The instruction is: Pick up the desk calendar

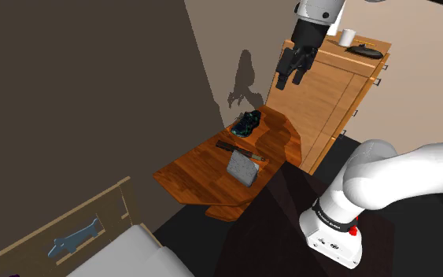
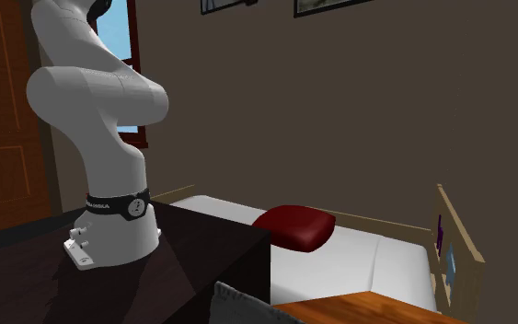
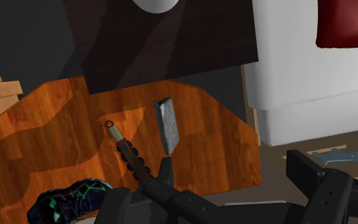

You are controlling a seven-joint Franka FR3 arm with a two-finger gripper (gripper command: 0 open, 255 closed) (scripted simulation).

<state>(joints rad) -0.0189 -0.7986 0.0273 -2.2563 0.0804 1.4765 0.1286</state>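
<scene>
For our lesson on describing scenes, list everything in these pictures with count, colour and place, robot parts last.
Table: one, reddish wood, beside the stand.
Calendar: one, grey, upright on the table.
Tool: one, dark, lying between calendar and shoe.
Shoe: one, black and green, on the table.
Dresser: one, light wood, beyond the table.
Mug: one, white, on the dresser.
Bed: one, white, beside the table.
Pillow: one, dark red, on the bed.
Stand: one, dark, under the arm.
Arm: one, white, on the stand.
Gripper: one, black, open, high over the table.
</scene>
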